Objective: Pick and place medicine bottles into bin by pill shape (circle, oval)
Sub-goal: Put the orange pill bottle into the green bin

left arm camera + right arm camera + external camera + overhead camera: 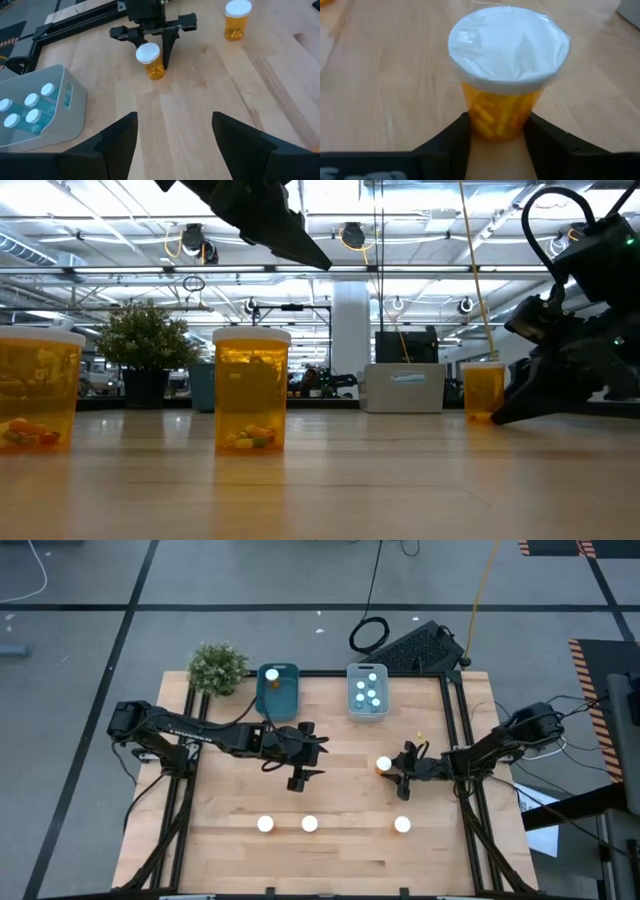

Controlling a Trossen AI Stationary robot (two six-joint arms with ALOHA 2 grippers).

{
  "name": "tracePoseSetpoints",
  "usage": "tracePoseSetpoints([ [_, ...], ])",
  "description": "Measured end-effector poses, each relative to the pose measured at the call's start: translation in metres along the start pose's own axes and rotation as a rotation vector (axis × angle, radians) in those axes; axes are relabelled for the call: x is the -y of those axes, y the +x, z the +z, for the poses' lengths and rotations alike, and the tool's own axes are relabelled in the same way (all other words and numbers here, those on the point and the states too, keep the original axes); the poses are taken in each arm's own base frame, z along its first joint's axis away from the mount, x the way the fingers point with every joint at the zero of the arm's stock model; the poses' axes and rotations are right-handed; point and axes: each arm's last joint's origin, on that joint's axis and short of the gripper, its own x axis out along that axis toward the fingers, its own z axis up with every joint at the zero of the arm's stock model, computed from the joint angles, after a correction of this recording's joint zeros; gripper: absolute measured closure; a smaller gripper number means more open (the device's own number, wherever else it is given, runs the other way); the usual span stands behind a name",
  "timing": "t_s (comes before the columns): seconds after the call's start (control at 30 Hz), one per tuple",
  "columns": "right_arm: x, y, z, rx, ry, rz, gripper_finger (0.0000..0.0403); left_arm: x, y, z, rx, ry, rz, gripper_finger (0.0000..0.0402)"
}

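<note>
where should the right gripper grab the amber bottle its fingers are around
Grip the amber plastic bottle with the wide white cap on its round body below the cap, side-on. It stands upright on the wooden table, and the right gripper's fingers already grip the body; the cap overhangs it.

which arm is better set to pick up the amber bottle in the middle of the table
The right. The right gripper already has its fingers on either side of the amber bottle, with the body between the pads. The left gripper hangs open and empty above the table, away from that bottle.
</note>
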Motion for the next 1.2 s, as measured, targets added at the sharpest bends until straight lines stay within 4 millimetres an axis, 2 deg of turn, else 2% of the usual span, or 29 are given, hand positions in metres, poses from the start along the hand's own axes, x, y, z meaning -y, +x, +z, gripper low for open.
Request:
tracePoseSetpoints([
  [0.13,-0.001,0.001,0.001,0.005,-0.009,0.021,0.0251,0.0,0.0,0.002,0.016,0.001,0.005,0.0142],
  [0.53,-0.014,0.024,0.047,0.039,-0.028,0.031,0.0249,0.0,0.0,0.001,0.014,-0.017,0.004,0.0142],
  [0.87,-0.014,0.026,0.045,0.014,-0.034,0.016,0.0249,0.001,0.005,-0.008,-0.028,-0.026,-0.009,0.0142],
  [1.03,-0.014,0.029,0.044,0.02,-0.032,0.018,0.0249,-0.003,0.033,-0.017,-0.004,-0.11,-0.026,0.0142],
  [1.2,-0.015,0.03,0.044,0.015,-0.029,0.018,0.0249,-0.004,0.067,-0.023,0.097,-0.112,-0.05,0.0125],
])
